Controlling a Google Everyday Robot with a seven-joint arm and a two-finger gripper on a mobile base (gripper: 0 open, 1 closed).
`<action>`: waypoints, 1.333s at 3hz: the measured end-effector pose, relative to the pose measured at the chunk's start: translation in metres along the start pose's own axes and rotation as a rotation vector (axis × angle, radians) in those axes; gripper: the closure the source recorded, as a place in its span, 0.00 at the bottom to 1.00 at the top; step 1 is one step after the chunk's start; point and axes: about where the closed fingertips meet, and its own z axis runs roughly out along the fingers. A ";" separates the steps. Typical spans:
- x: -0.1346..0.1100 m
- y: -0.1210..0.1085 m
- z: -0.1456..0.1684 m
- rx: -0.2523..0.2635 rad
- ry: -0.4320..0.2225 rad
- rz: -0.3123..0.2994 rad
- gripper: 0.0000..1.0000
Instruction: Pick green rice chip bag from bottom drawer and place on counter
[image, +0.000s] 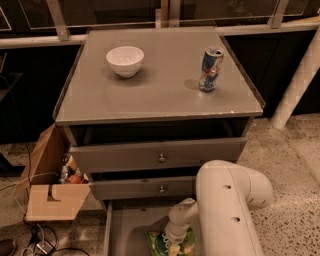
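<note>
The green rice chip bag (156, 244) lies in the open bottom drawer (127, 230) at the lower edge of the camera view, partly covered by the arm. My gripper (172, 246) reaches down into the drawer right over the bag, touching or nearly touching it. The large white arm (227, 210) rises on the right of the drawer. The grey counter (160, 85) on top of the cabinet is above.
A white bowl (125, 60) sits at the counter's back left and a blue-and-silver can (210, 69) at its back right. Two upper drawers with knobs (161, 158) stand slightly open. A cardboard box (52, 192) with clutter is on the floor at left.
</note>
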 end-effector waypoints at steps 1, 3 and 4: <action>0.000 0.000 0.000 0.000 0.000 0.000 0.65; 0.000 0.000 0.000 0.000 0.000 0.000 1.00; 0.000 0.001 0.000 0.000 -0.001 0.000 1.00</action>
